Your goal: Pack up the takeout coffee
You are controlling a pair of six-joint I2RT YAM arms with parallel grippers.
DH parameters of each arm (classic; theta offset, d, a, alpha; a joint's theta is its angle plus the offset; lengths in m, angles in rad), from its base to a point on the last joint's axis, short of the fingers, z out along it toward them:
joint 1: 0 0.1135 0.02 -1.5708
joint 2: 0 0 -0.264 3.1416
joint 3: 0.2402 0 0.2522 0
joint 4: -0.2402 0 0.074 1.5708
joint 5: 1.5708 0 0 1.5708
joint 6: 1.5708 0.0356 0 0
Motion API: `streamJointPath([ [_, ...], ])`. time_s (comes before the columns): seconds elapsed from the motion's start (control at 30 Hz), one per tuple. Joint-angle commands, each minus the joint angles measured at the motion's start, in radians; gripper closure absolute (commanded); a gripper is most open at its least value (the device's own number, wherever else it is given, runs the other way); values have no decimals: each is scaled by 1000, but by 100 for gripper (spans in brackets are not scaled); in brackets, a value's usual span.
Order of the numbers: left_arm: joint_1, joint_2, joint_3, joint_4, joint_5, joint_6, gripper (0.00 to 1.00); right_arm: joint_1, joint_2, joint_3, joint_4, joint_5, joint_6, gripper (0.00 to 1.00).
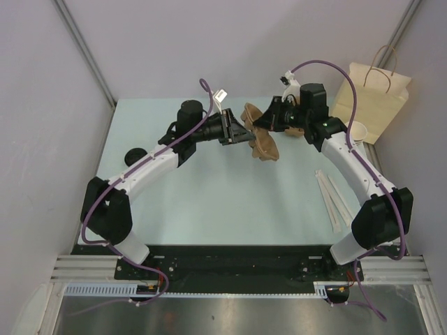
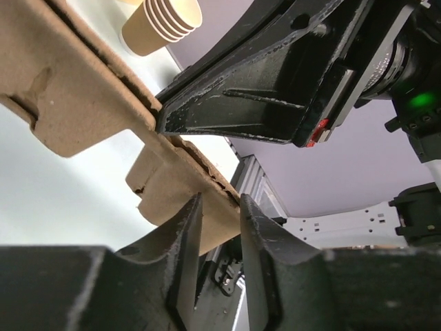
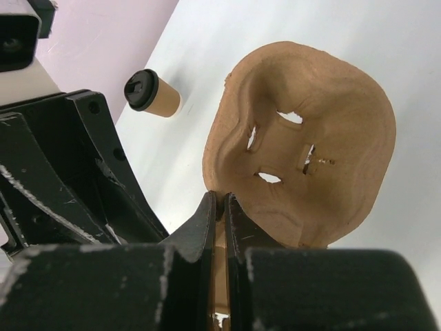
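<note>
Over pale green table [image 1: 209, 202], holds cup carrier [image 1: 265, 146]: pinches one rim tight in right claw [image 3: 220, 201], straddles same rim with left claw [image 2: 219, 210], grip there unclear. Finds paper cup [image 1: 357, 131] right of carrier, beside bag [image 1: 374, 98], nearer right claw.

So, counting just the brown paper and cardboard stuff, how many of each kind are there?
Paper bag: 1
Cardboard cup tray: 2
Lidded cup: 1
Stack of open cups: 1, counting the stack as one thing
Total: 5
</note>
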State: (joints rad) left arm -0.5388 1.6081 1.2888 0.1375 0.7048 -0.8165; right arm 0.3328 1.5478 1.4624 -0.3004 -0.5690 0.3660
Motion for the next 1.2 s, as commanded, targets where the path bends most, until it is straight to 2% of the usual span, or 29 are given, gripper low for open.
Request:
streamJointPath([
  [0.0,-7,6,-19,36,21,-26,68,-18,-45,3,78,-25,42,100],
  [0.47,-1,13,-74,208,65,-158,69,-46,-32,-19,141,-124,169,100],
  [0.87,-1,32,55,-172,-125,51,72,-3,-55,-30,135,-49,160,100],
  [1.0,0,39,60,-173,-120,43,75,17,-58,-40,136,-19,159,100],
  [1.17,19,42,55,-173,-116,36,84,34,-63,-48,118,14,142,100],
])
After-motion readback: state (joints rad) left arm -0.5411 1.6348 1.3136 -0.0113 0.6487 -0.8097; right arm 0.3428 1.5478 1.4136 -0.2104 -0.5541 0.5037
